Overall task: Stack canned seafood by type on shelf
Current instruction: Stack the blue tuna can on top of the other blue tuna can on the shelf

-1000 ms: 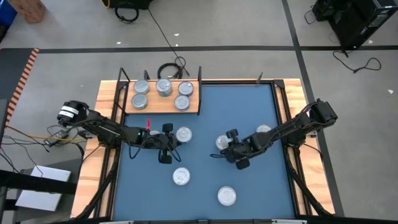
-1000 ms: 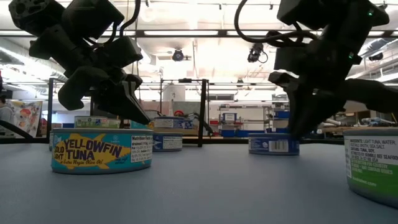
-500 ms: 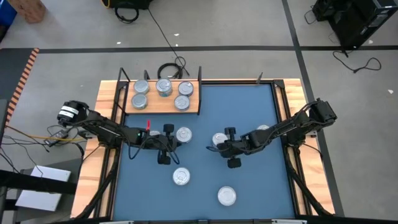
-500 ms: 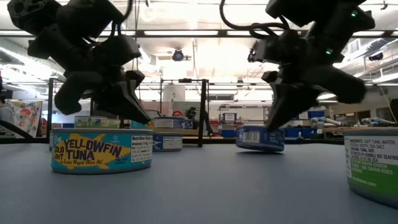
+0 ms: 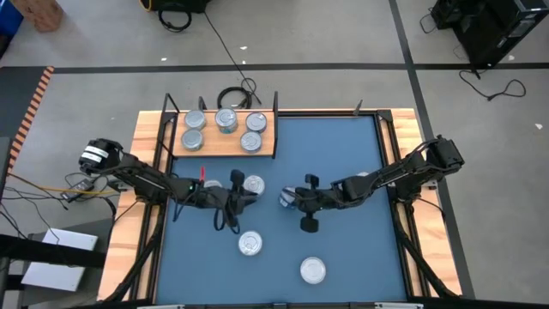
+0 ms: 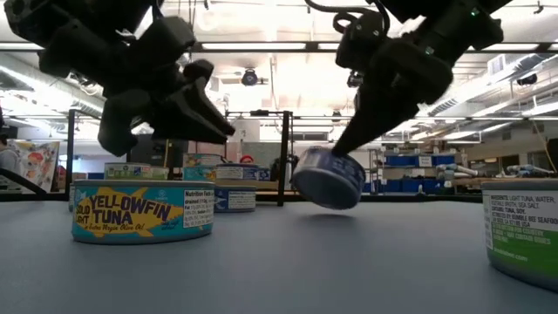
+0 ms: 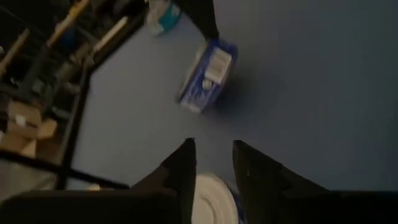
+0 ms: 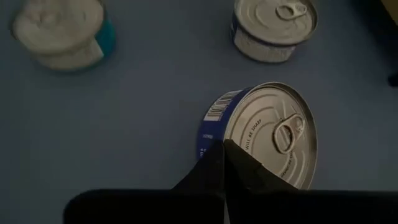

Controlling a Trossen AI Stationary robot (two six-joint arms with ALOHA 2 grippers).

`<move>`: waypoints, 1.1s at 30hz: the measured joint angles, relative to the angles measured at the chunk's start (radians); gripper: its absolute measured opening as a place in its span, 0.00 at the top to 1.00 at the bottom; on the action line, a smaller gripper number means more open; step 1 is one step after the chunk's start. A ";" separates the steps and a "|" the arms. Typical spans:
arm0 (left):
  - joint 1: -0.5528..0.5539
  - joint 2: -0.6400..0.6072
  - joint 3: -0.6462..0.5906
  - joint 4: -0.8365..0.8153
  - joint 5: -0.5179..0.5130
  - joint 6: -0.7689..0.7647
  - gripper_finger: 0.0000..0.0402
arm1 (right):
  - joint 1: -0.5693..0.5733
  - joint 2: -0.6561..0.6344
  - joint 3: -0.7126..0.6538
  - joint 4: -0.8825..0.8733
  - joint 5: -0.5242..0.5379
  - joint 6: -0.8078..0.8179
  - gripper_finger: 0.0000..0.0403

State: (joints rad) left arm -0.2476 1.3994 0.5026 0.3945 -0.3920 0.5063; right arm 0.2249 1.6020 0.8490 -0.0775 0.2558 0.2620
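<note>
High view shows the shelf (image 5: pixel 221 151) lying at the far left corner of the tabletop, on the far edge of the blue mat (image 5: pixel 343 146), with five tins of the canned seafood (image 5: pixel 226 120) sitting on its board in two loose rows. Near the middle of the mat the right gripper (image 8: pixel 222 144) has its fingers pinched tight on the rim of a blue-labelled tin (image 8: pixel 267 134); in the low view that tin hangs tilted, clear of the mat. The left gripper (image 7: pixel 211 146) is just beside it toward the mat's left edge, fingers a small way apart and clamping nothing; a pale lid (image 7: pixel 211 199) shows beneath them, and whether they touch it cannot be told. An upright tin (image 5: pixel 254 184) rests on the mat between the two grippers. Two more tins stand toward the mat's near edge, a yellowfin tuna tin (image 5: pixel 250 244) and a white-lidded tin (image 5: pixel 313 271), well apart from each other. Another tin (image 5: pixel 364 179) sits near the mat's right edge, partly hidden under the right arm.
</note>
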 joint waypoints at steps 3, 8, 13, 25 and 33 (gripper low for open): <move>-0.015 0.000 0.000 0.054 0.001 0.041 0.68 | 0.000 0.000 0.000 0.029 -0.010 0.025 1.00; -0.031 0.000 0.000 0.136 0.005 0.043 0.60 | 0.000 0.000 0.000 0.072 -0.017 0.048 1.00; -0.031 0.006 0.000 0.195 0.038 0.040 0.52 | 0.000 0.000 0.001 0.109 -0.022 0.050 1.00; -0.031 0.173 0.125 0.216 -0.008 0.040 0.36 | 0.000 0.000 0.002 0.136 -0.065 0.049 1.00; -0.030 0.227 0.151 0.203 -0.045 0.043 0.33 | 0.000 0.000 0.002 0.162 -0.078 0.050 1.00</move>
State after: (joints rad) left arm -0.2771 1.6267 0.6537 0.5973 -0.4374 0.5494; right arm 0.2249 1.6020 0.8505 0.0844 0.1780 0.3118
